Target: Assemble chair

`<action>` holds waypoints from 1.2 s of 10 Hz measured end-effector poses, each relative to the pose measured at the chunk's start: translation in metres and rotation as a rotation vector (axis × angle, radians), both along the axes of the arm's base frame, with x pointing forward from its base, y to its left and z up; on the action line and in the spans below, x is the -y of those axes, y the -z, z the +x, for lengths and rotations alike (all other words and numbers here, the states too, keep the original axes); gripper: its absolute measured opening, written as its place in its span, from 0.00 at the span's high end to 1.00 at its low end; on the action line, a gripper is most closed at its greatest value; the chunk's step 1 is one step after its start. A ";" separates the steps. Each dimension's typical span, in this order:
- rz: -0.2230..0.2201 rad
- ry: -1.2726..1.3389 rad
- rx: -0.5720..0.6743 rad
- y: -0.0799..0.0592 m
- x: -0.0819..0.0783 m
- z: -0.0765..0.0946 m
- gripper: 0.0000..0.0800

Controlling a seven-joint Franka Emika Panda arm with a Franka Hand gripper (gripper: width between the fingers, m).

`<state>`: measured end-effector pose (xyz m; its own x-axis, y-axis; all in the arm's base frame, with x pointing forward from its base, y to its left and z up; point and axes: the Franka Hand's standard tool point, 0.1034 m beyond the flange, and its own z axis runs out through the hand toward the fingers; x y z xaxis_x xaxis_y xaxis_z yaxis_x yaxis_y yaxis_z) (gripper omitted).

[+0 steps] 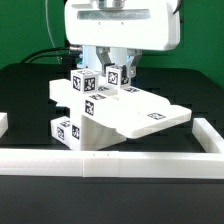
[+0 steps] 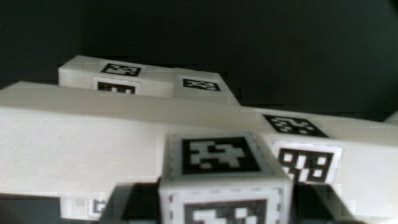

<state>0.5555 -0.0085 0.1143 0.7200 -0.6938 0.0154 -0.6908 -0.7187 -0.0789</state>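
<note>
White raised rail (image 1: 110, 160) runs along the table's near edge, closest to the exterior camera, with a short white stub (image 1: 3, 123) at the exterior view's left. Just behind the rail stands the partly built white plastic chair (image 1: 105, 108), a stack of flat slabs and blocks carrying black-and-white marker tags, directly beneath the gripper (image 1: 108, 78). Its broad flat panel (image 1: 150, 112) juts toward the exterior view's right, its edge hanging clear over the black tabletop (image 1: 195, 80). Open black table lies on both sides of the gripper. The gripper's dark fingers (image 1: 128, 72) bracket a small white tagged cube-shaped block (image 2: 226, 175) on top of the chair; whether they clench it I cannot tell. In the wrist view that block fills the foreground, with the chair's white slab (image 2: 107, 125) spread beneath and another tagged block (image 2: 143, 78) beyond.
</note>
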 end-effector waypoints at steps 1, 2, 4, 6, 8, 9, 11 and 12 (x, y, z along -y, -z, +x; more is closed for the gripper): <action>0.008 0.080 0.004 0.000 -0.002 0.001 0.64; 0.015 0.142 0.008 0.000 -0.004 0.002 0.64; 0.050 0.329 0.003 0.000 -0.006 0.003 0.64; 0.080 0.461 0.001 -0.001 -0.007 0.004 0.64; 0.075 0.407 -0.002 0.000 -0.007 0.003 0.54; 0.076 0.375 -0.010 -0.002 -0.009 0.005 0.31; 0.065 0.231 0.003 -0.002 -0.008 0.006 0.21; 0.059 0.144 0.009 -0.002 -0.008 0.006 0.19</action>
